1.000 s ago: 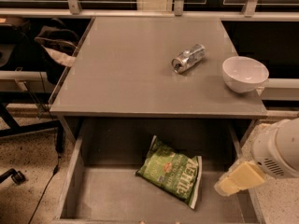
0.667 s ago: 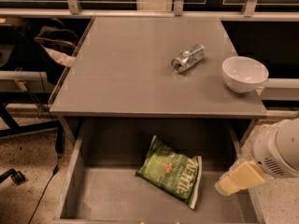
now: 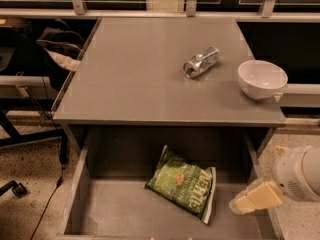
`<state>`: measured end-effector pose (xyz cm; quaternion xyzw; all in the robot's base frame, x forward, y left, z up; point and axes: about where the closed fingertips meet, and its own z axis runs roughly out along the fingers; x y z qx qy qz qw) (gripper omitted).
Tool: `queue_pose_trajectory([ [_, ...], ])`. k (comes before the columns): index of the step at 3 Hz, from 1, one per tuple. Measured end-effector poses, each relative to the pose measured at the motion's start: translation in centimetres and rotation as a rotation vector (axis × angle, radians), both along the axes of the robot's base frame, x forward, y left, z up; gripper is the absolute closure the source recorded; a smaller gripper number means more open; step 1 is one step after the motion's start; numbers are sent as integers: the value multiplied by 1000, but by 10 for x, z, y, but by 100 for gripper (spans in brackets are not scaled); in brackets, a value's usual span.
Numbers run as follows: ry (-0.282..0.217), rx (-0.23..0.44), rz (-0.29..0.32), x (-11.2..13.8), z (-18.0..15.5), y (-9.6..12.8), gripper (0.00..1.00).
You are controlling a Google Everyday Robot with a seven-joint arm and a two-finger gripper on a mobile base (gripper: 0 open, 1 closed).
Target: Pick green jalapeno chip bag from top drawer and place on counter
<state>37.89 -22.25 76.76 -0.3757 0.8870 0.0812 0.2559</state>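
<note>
Not much progress to report from my end: the top drawer (image 3: 76, 189) is pulled open, but the green jalapeno chip bag (image 3: 184, 186) is lying flat on the drawer floor, lower middle of the frame, untouched. My end effector (image 3: 252, 200) hangs at the lower right, just beside the bag's white sealed edge, and it's spread fully open. So grab, lift and drop-off on the surface (image 3: 140, 79) are all left to do. The bag looks crinkly and glossy, so probably slippery. The surface is flat matte grey, with a crushed silver can (image 3: 201, 62) and a smooth white bowl (image 3: 262, 78) upper right.
</note>
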Motion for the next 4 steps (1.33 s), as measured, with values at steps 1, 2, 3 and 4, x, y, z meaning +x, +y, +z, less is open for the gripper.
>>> queue_pose_trajectory([
  [1, -46, 57, -65, 3, -26, 2, 0],
  [2, -82, 72, -122, 12, -44, 8, 0],
  [3, -83, 82, -104, 24, -57, 32, 0],
  [4, -66, 81, -50, 29, -63, 54, 0],
])
